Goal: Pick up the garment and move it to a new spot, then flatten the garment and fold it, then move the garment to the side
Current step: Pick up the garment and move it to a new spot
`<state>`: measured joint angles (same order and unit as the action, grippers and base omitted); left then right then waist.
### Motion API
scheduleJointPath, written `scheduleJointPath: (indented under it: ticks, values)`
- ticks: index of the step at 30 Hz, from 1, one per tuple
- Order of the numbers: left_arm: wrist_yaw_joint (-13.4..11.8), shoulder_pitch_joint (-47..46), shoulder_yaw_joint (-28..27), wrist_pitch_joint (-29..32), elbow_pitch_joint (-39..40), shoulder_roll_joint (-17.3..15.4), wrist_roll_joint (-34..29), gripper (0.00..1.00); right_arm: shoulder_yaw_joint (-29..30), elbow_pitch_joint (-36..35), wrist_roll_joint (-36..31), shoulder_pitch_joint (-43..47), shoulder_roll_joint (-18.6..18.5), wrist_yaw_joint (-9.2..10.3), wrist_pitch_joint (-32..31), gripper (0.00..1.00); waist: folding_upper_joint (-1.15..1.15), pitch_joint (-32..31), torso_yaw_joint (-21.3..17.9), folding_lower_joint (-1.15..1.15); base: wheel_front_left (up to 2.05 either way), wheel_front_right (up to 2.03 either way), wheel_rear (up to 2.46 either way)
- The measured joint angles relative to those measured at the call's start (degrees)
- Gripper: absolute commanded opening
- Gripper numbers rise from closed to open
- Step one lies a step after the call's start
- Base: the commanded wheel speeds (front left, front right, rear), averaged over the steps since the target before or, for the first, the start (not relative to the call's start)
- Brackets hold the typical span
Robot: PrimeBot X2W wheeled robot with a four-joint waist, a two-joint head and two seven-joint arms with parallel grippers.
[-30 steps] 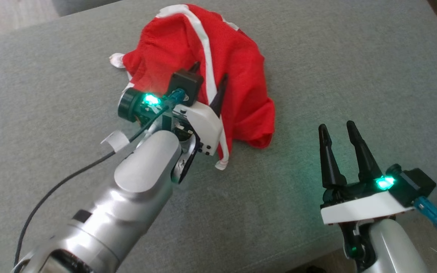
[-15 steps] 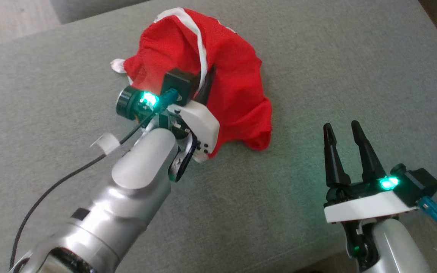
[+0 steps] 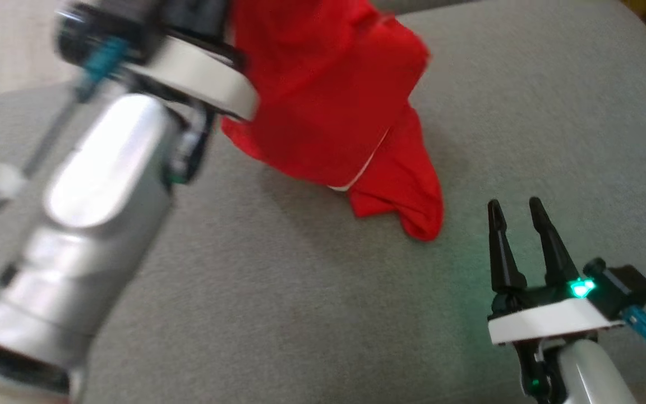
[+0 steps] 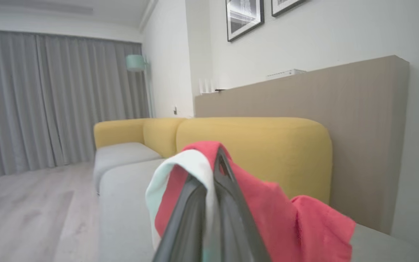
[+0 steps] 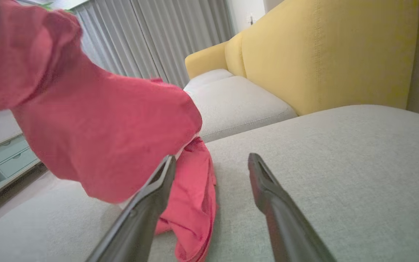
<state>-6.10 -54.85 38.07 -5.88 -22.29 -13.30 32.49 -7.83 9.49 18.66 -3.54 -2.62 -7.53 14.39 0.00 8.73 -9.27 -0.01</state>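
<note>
Garment [image 3: 328, 95], red with white trim, hangs from the left end effector [image 4: 209, 167], whose fingers are pressed together on a fold of it. The bulk is clear of the grey seat [image 3: 300, 325], and only the lowest tail seems to rest on it. In the head view the cloth sits at 12 o'clock, its long axis running from 11 down to 5 o'clock. The tail ends near the right end effector [image 3: 515, 203], which waits at 4 o'clock, jaws spread and holding nothing. From there the tail lies at 10 o'clock, near but apart. So the left arm carries, and the right is likely better placed to catch the loose end. Open seat spreads toward 6 and 3 o'clock. The yellow backrest [image 4: 253, 145] bounds the far side, and the seat's near edge runs beside the right wrist.
</note>
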Motion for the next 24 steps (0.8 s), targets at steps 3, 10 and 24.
scheduleJointPath:
  ticks: [3,10,24]
  values:
    - [-0.6,0.0,-2.1,1.1,3.9,-4.2,0.3,0.00,0.7,0.3,0.0,1.0,0.0,0.00,0.0,1.00,0.00,-1.2,2.0,0.00,0.00,0.00,0.00]
    - [-2.6,1.4,-6.8,3.5,10.6,-14.0,0.7,0.00,1.0,0.5,-0.6,1.2,0.0,0.00,0.0,1.00,0.00,-3.2,6.7,0.00,0.00,0.00,0.00]
    - [-2.9,14.1,-9.3,7.9,6.3,-25.9,2.6,0.00,1.4,0.3,-1.7,1.3,0.0,0.00,0.0,1.00,0.00,-1.1,12.0,0.01,0.00,0.00,0.00]
